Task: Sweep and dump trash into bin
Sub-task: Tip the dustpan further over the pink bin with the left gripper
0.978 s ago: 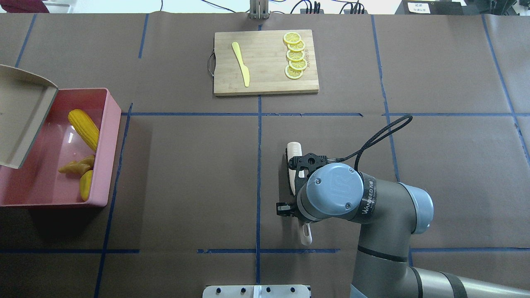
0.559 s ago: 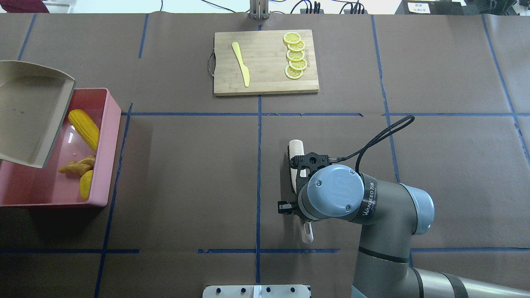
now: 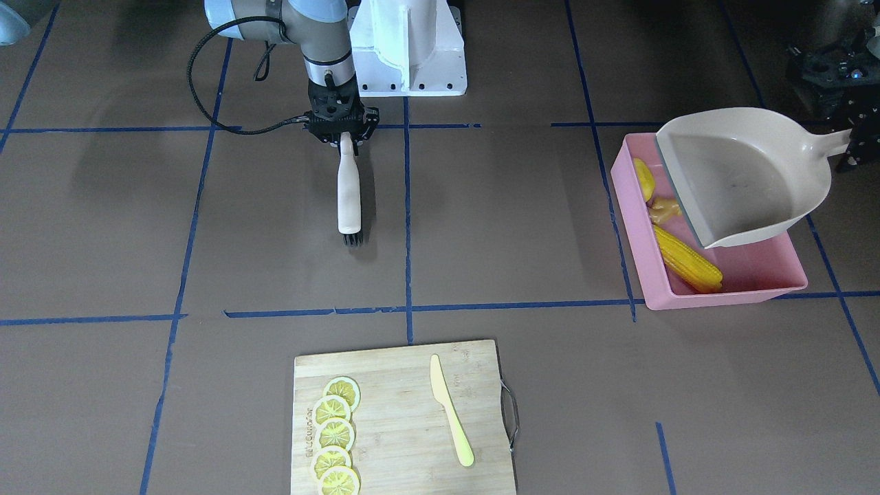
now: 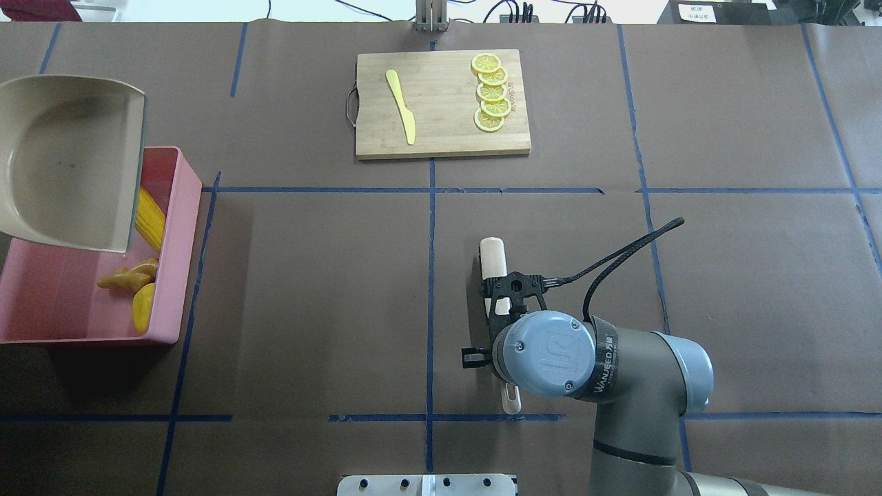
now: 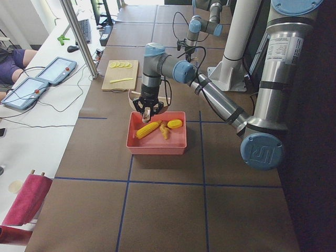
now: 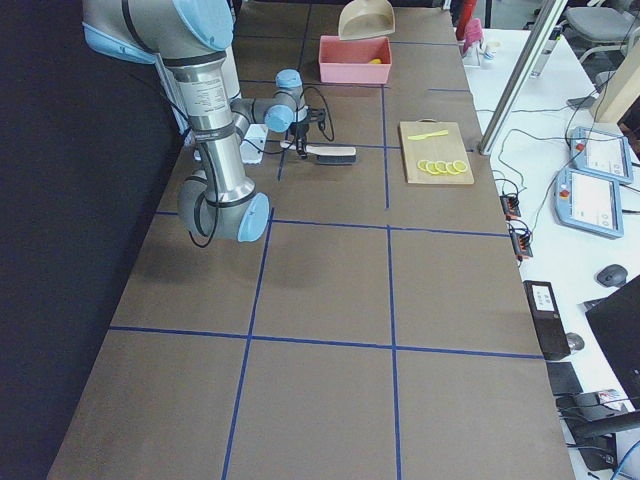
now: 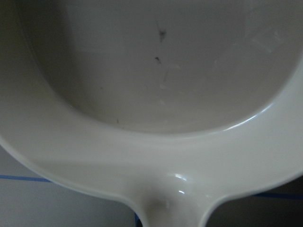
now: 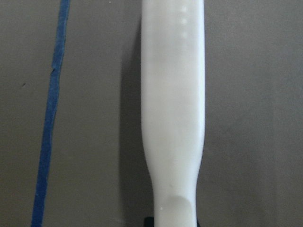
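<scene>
White plastic is what the right gripper (image 3: 343,137) has hold of. The thin end of the brush (image 3: 348,189) handle is pinched between its jaws. The brush runs straight out from them, away from the robot's base, with black bristles (image 3: 353,239) at the far tip. I cannot tell whether they touch the brown table (image 4: 310,275). Bare paper lies all round that tip, and a blue tape line runs beside it.

The left gripper (image 3: 852,141) is closed on the stub handle of the beige dustpan (image 4: 69,158). The dustpan fans out beyond its jaws, its straight lip hanging over the pink bin (image 4: 186,241). Along the bin wall farthest from those jaws lie the corn cob (image 4: 150,217), partly under the lip, the ginger root (image 4: 129,277) and the potato lump (image 4: 143,308). All three are inside the rim.

Well past the brush tip sits a wooden cutting board (image 4: 441,131), carrying lemon slices (image 4: 490,91) and a knife (image 4: 401,107).
</scene>
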{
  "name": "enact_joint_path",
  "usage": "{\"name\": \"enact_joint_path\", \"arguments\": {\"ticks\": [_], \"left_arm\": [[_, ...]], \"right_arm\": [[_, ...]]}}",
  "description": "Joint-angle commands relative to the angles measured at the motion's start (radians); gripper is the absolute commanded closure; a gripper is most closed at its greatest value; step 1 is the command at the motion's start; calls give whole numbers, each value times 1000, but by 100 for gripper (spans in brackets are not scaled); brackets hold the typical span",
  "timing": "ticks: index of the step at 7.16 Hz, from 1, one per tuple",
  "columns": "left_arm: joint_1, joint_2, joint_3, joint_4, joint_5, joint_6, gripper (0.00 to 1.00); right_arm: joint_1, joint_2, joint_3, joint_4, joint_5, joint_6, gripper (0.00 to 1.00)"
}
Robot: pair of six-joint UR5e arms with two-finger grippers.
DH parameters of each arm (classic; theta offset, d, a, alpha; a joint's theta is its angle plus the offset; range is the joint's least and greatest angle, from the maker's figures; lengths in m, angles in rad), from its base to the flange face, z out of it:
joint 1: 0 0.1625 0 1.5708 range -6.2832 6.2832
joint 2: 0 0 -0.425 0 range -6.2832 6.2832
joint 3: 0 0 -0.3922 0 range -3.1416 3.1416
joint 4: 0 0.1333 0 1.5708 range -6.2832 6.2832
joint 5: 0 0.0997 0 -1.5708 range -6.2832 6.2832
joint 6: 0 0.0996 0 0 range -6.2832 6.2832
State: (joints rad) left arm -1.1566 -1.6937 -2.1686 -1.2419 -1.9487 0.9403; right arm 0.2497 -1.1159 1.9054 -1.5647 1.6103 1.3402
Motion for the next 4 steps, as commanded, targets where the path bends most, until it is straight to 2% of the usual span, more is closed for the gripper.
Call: {"name": "enact_joint_path", "arguments": {"ticks": [1, 4], "left_arm": [[131, -52, -31, -1, -6, -237, 100], [381, -173, -22, 1, 32, -545, 100]], "right_arm": [[-9, -2, 0, 0, -13, 1, 100], [-9, -2, 4, 0, -15, 4, 100]]}}
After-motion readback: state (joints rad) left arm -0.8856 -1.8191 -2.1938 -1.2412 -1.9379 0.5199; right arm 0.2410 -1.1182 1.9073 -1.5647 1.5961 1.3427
